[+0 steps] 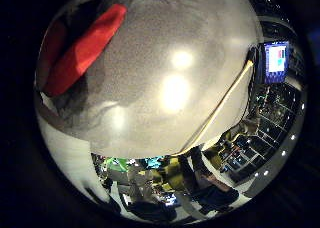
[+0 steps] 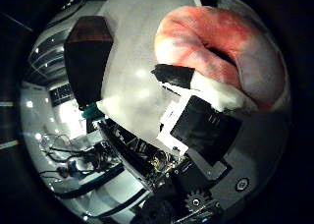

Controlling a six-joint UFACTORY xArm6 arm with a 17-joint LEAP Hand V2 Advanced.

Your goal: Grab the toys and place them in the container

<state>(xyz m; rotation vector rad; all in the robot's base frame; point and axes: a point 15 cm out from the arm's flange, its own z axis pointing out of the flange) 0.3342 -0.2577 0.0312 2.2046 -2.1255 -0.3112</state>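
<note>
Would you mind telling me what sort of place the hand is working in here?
Probably an indoor lab or workshop. A grey speckled tabletop fills the little finger side view, a lit monitor glows beyond its edge, and cluttered benches with equipment stand around.

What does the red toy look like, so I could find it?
Start at the big grey speckled table. Near its edge lies the red toy, long and thick. It is the only bright red thing on the grey top, with a dark shadow beside it.
</note>
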